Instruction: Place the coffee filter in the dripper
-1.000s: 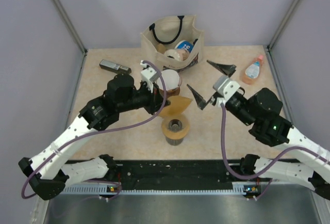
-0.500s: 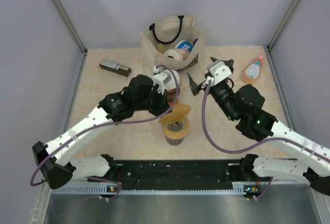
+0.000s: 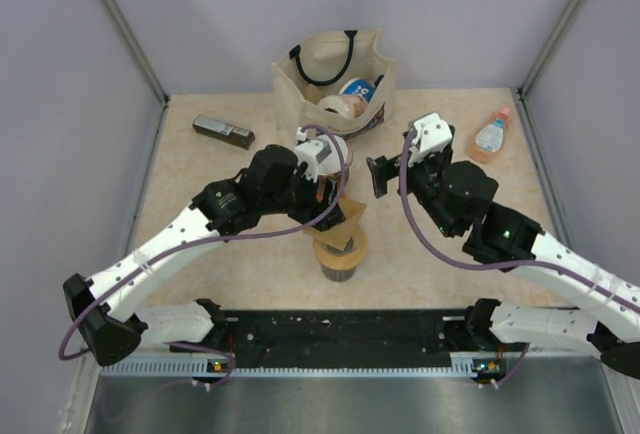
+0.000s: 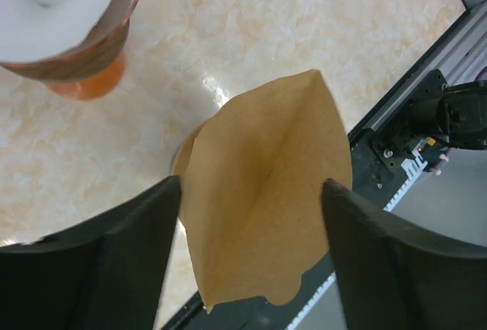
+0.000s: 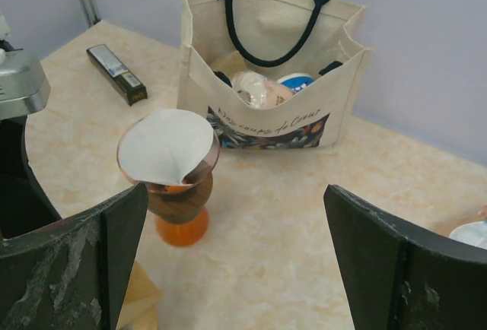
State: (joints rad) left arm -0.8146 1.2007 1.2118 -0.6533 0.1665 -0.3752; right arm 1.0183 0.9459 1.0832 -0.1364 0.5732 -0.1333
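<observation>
Left wrist view: the tan coffee filter already sat loosely in the mouth of the dripper, near the front edge of the table, so I judged the task essentially done.
My right gripper (image 5: 236, 216) hung wide open and empty near it. My left gripper (image 4: 251, 185) had its fingers apart around the tan paper (image 4: 266, 239), apparently not pinched, so only backing away seemed left.

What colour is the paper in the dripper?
Tan coffee filter; clearest in the left wrist view.
</observation>
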